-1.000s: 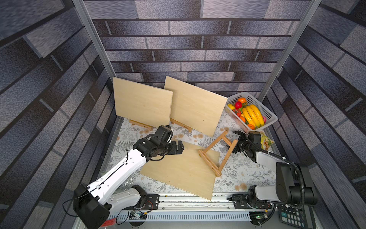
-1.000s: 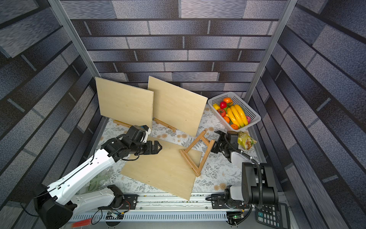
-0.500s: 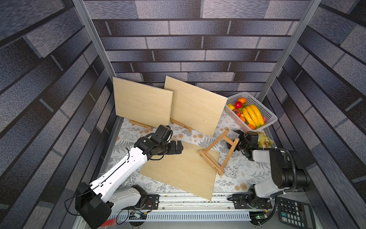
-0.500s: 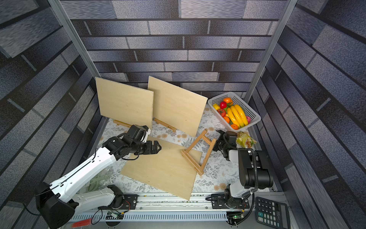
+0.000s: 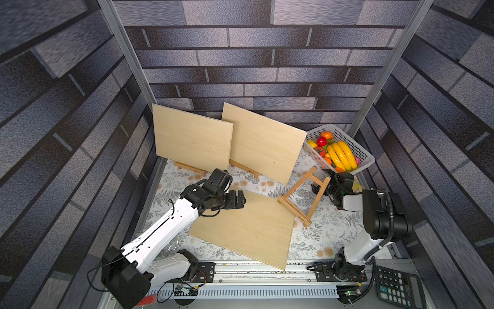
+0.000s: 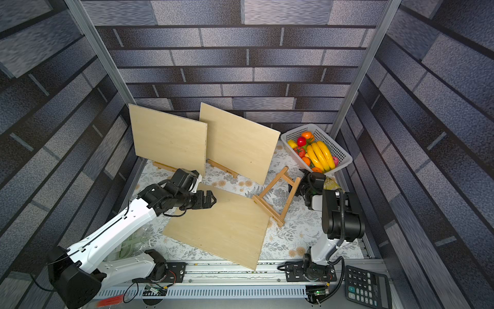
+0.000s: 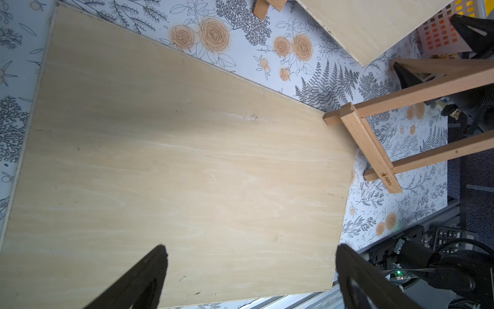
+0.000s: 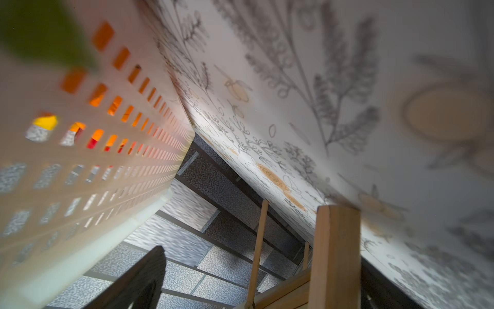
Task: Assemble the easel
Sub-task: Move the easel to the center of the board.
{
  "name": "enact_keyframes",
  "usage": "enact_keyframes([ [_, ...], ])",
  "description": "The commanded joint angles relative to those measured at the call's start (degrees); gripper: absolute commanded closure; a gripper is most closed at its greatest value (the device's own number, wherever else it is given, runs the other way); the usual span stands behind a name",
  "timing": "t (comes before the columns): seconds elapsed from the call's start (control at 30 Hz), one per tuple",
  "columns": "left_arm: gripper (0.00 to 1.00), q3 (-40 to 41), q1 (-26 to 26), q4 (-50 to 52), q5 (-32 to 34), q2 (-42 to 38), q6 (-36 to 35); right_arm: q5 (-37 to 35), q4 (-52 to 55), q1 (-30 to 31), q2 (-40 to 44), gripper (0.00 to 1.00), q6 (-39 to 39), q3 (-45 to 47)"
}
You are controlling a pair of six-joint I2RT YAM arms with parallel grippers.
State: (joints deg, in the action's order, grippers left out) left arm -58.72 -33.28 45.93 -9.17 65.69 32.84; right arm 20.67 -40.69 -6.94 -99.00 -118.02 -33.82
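Easel frame point(image 5: 294, 210) rests against the flat board's point(image 5: 246, 227) far-right edge. My right gripper point(image 5: 320, 187) straddles one leg, jaws apart; left gripper point(image 5: 242, 199) hangs spread above that board. I'd centre the leg before closing.

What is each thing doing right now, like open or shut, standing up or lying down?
Left hand: open, empty, over the flat board's corner.
Right hand: open, with the loose easel's wood between its fingers.
Flat board: lying flat.
Loose easel: standing up, no board on it.
Back board beside the basket: standing up.
Other back board: standing up.
Basket: full of fruit.
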Motion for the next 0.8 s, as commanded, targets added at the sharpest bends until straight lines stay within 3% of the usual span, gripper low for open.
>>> enact_keyframes([
  [0.0, 0.0, -1.7, 0.1, 2.1, 0.7, -1.4, -0.2, 0.2, -5.4, -0.4, -2.7, 0.0, -1.0, -1.6],
  [0.77, 0.0, 0.5, 0.4, 4.8, 1.7, -6.4, 0.2, -3.1, -10.3, -0.8, -8.6, 0.0, -1.7, -3.9],
])
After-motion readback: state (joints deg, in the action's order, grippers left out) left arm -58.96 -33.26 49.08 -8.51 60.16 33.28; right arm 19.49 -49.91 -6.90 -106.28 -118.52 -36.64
